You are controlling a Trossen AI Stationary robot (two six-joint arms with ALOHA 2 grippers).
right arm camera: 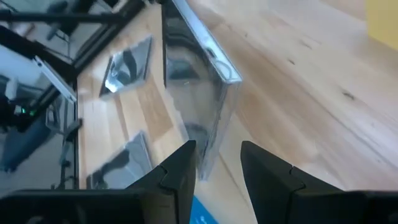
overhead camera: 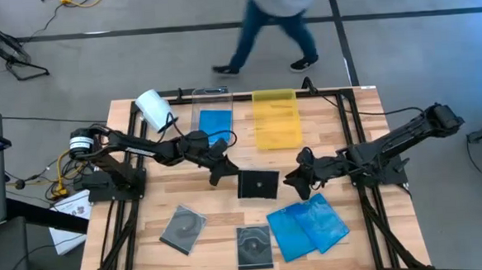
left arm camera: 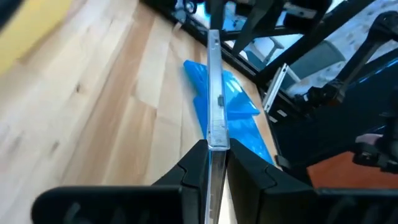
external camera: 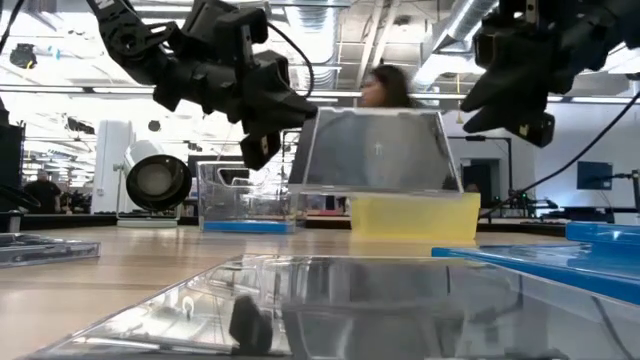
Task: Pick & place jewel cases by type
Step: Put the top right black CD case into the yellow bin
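Note:
A dark, clear-fronted jewel case (overhead camera: 258,184) hangs over the middle of the table, with my left gripper (overhead camera: 226,170) shut on its left side. In the low view this case (external camera: 378,150) stands tilted between the two arms. My right gripper (overhead camera: 291,182) is open just to the case's right. In the right wrist view its fingers (right arm camera: 186,163) stand short of the case's near corner (right arm camera: 208,163). Two blue cases (overhead camera: 308,226) lie overlapping at the near right. Two grey disc cases (overhead camera: 182,229) (overhead camera: 254,246) lie flat near the front edge. My left gripper pinches the case's thin left edge (left arm camera: 215,134) between its two fingers, coming from the table's left and slanting a little downward. The case runs straight out beyond the fingertips, edge-on to the wrist camera. It is lifted clear of the table, with its faces tilted. My right gripper has its open fingers still short of the case's corner; wood shows between the case and one finger.
At the far side stand a clear tray (overhead camera: 214,120) with a blue case in it, a yellow tray (overhead camera: 276,119) and a white roll (overhead camera: 151,107). A person (overhead camera: 272,22) walks past beyond the table. Bare wood lies between the trays and the front cases.

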